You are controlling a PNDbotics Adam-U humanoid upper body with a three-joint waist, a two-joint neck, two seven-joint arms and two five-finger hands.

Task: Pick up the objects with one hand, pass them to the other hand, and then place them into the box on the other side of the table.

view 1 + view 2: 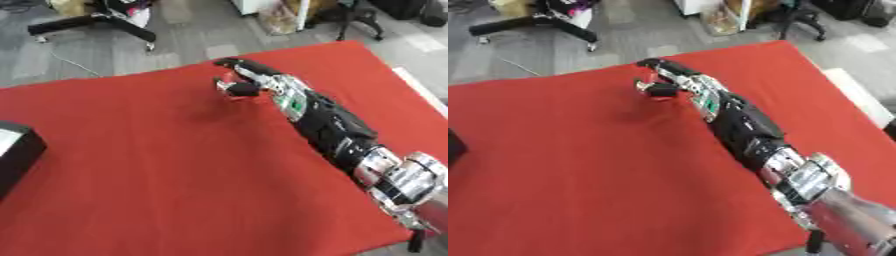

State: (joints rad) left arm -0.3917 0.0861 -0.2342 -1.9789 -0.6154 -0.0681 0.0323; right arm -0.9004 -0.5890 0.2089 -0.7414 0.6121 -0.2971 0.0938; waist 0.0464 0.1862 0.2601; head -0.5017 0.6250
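Note:
My right arm reaches from the lower right corner across the red cloth to the far middle of the table. My right hand (255,79) hovers there, fingers curved forward and thumb tucked under them. Between thumb and fingers sits a small object (231,95) that looks red with a pale bit; its shape is unclear against the cloth. A black box (16,150) with a pale top stands at the table's left edge, far from the hand. My left hand shows in neither view.
The red cloth (157,175) covers the table. Beyond the far edge lies grey floor with a black stand base (92,22) and a chair base (359,20). A pale strip (420,87) runs along the right side.

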